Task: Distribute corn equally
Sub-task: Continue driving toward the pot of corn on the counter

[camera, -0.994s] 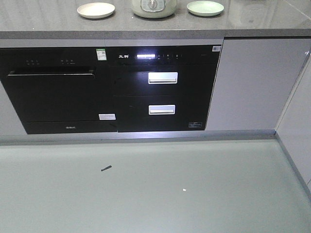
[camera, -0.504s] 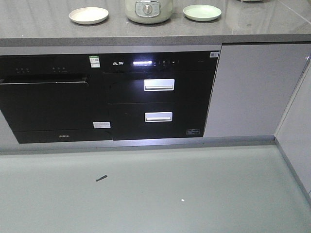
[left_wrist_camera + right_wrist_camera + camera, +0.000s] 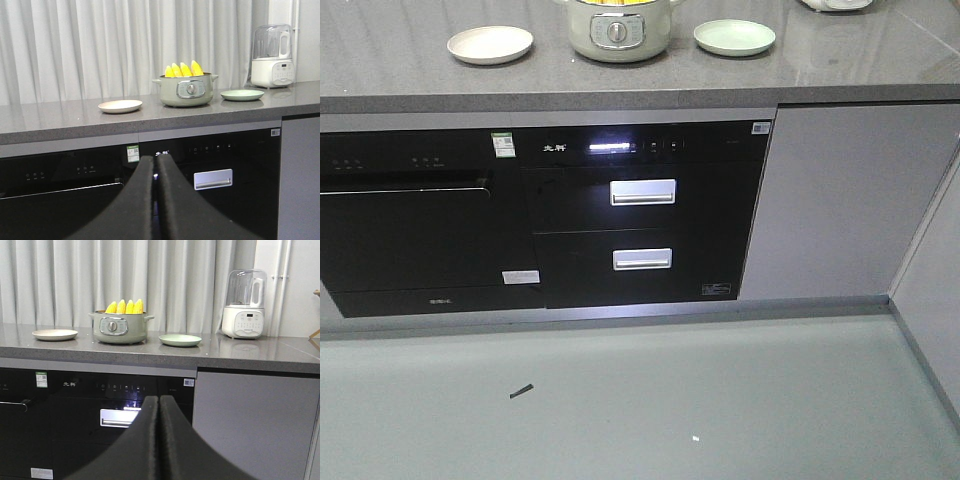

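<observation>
A shallow round cream plate (image 3: 490, 44) lies at the left of the speckled grey stone counter (image 3: 400, 80). Just right of it stands a squat pale-green pot (image 3: 186, 91) with a round metal dial and stubby side handles. The corn (image 3: 184, 69), four glossy yellow cobs, stands upright in the pot side by side, tapered tips up. Further right, apart from the pot, lies a flat mint plate (image 3: 734, 37), then a white blender (image 3: 243, 302) with a clear jug. Pleated white curtains (image 3: 75, 50) hang behind. Below the counter come a glossy black oven (image 3: 410, 240), two black drawers (image 3: 642, 225) with brushed metal handles, and a matte grey door (image 3: 840, 200). The left gripper (image 3: 154, 159) has its smooth black fingers pressed together on nothing; the right gripper (image 3: 158, 398) is closed and empty likewise
</observation>
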Motion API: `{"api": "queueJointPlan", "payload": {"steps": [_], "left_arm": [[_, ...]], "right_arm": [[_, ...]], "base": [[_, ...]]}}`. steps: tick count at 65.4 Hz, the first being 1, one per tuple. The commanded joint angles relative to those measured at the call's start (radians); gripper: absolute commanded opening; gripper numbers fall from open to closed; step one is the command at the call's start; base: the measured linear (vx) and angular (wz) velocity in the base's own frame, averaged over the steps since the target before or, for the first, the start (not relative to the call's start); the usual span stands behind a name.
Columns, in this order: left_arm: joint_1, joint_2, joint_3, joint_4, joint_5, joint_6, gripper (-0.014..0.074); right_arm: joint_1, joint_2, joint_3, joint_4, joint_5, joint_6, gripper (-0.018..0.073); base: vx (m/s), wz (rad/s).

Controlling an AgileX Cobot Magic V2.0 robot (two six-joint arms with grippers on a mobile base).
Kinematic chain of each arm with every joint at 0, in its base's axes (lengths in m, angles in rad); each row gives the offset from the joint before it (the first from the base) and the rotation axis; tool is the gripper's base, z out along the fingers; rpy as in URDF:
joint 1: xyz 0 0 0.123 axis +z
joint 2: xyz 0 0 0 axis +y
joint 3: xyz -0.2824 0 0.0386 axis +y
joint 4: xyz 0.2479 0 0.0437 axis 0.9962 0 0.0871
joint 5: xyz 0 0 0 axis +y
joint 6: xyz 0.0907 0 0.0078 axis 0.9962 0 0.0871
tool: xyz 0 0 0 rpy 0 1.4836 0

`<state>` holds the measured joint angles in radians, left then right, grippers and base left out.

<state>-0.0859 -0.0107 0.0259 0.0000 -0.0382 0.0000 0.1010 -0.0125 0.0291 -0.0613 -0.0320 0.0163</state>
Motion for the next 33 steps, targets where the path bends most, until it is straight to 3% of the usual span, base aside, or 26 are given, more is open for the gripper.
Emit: {"api": "queueJointPlan", "payload": {"steps": [1,33], "left_arm": [[0.000,-0.017,0.015,0.000,-0.076,0.000,-0.0006],[0.000,-0.017,0.015,0.000,-0.076,0.000,-0.0006]], "right_arm": [[-0.008,-0.001,0.007,-0.003,-0.079,-0.006,-0.0011],[-0.008,-0.001,0.007,-0.003,-0.079,-0.006,-0.0011]], "base": [[0.15,-0.02],[0.15,0.00]]}}
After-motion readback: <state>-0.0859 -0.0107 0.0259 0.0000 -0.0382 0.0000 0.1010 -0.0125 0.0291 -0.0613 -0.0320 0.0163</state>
